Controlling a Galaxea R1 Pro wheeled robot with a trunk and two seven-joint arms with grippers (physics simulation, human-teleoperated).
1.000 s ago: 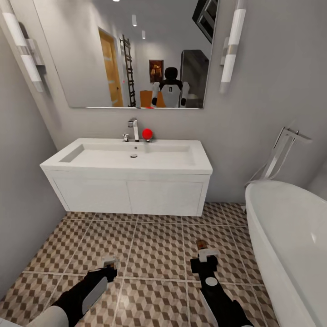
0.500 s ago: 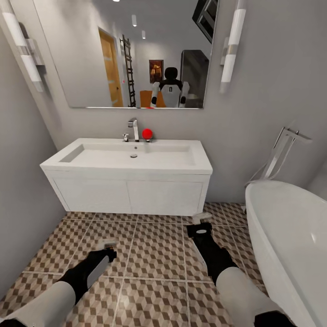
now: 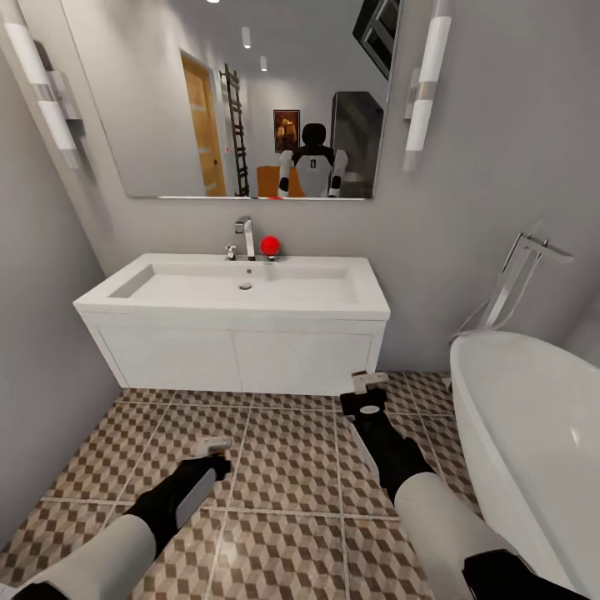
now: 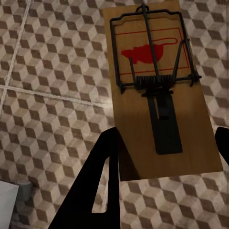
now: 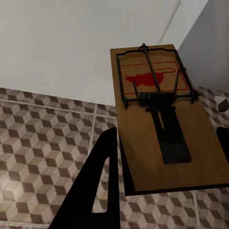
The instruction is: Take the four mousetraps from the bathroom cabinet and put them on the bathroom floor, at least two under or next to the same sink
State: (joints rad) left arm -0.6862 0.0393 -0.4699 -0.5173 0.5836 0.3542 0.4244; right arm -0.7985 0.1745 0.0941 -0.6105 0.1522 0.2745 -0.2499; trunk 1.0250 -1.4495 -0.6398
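step: placing. right gripper (image 3: pixel 367 384) clamps mousetrap (image 5: pixel 160 117) near vanity front, below sink (image 3: pixel 237 287). left gripper (image 3: pixel 212 446) clamps second mousetrap (image 4: pixel 155 86) over bathroom floor (image 3: pixel 283 458). next: lower right trap onto tile beside vanity, release.

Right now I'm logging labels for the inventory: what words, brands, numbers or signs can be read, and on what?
No readable words or numbers anywhere.
Mousetrap in the left pincer: red mouse silhouette in a red outline, no text.
Mousetrap in the right pincer: same red mouse mark, no text.
Framed picture in the mirror: too small to read.
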